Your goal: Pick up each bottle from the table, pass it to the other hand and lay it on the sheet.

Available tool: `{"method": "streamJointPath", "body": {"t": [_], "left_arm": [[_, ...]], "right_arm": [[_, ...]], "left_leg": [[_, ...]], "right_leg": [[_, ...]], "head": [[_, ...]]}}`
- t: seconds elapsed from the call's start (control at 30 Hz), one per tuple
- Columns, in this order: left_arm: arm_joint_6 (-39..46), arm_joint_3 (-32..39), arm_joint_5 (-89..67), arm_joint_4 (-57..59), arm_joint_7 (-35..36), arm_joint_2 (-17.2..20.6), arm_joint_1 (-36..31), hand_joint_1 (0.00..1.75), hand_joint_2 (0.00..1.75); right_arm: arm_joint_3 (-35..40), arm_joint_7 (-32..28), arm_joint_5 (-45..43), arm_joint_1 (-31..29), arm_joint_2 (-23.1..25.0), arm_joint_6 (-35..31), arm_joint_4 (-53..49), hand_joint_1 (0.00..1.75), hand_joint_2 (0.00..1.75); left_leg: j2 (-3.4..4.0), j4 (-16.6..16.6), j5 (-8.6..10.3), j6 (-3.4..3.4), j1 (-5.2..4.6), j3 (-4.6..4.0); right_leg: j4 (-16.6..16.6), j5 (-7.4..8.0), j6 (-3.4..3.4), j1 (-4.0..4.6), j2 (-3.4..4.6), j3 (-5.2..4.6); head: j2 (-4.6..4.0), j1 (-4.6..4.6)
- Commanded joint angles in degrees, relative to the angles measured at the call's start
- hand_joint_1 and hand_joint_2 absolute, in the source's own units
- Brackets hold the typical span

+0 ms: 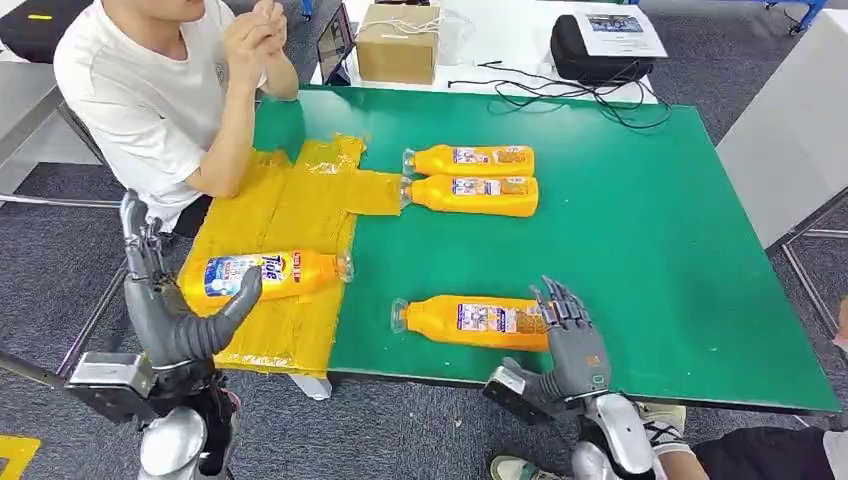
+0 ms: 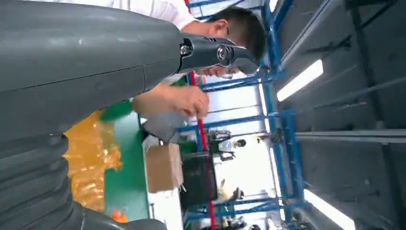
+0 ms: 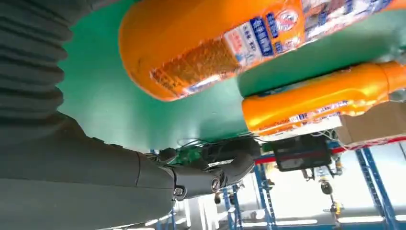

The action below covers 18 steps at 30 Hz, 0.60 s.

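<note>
An orange bottle with a blue-and-white label [image 1: 262,275] lies on its side on the yellow sheet [image 1: 290,200], which covers the left end of the green table [image 1: 650,230]. My left hand [image 1: 170,310] stands beside that bottle with its fingers raised and spread; its thumb is in the air, well above the table. A second orange bottle [image 1: 470,320] lies near the front edge, also seen close in the right wrist view [image 3: 215,43]. My right hand [image 1: 570,335] is open at its base end, fingers stretched toward it. Two more bottles [image 1: 470,160] [image 1: 472,195] lie side by side further back.
A person in a white shirt [image 1: 150,90] sits at the table's far left, elbow on the sheet and hands clasped. Behind the green table stand a cardboard box [image 1: 397,45], a black bag [image 1: 600,45] and loose cables [image 1: 560,90].
</note>
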Motion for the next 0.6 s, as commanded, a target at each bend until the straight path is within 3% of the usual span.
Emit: {"method": "streamJointPath", "body": {"t": [0.03, 0.23, 0.43, 0.6], "left_arm": [[1.30, -3.85, 1.98, 2.31, 2.00, 0.71, -1.49, 0.00, 1.75], [4.10, -2.50, 2.16, 3.89, 1.43, 0.49, -3.37, 0.00, 1.75], [3.85, -2.97, 2.33, 4.19, 2.00, 0.80, -3.80, 0.00, 1.75], [5.39, -1.68, 4.41, 4.86, 4.30, 0.40, -4.25, 0.00, 1.75]], "right_arm": [[3.26, 1.66, -0.50, -13.24, 0.60, 8.08, 14.87, 0.00, 1.75], [5.90, -1.94, -4.38, -13.99, 2.39, 6.70, 17.50, 0.00, 1.75], [7.32, -0.49, -5.29, -16.00, 2.89, 8.97, 20.16, 0.00, 1.75], [9.55, 5.75, -5.54, -23.60, 3.73, 13.73, 32.55, 0.00, 1.75]], "left_leg": [[0.27, -0.01, -0.09, -0.08, 0.04, 0.26], [0.01, -0.06, 0.01, -0.04, 0.07, 0.33], [0.04, -0.04, 0.03, -0.01, 0.03, 0.20], [0.06, -0.03, 0.02, -0.01, 0.02, 0.24]], "right_leg": [[-0.02, 0.02, -0.09, 0.02, 0.42, 0.15], [-0.06, -0.02, -0.08, 0.04, 0.12, 0.29], [-0.02, 0.00, -0.04, 0.00, 0.10, 0.17], [-0.01, 0.00, -0.03, -0.01, 0.14, 0.20]], "head": [[0.00, 0.00], [0.00, 0.00], [0.00, 0.00], [0.00, 0.00]]}}
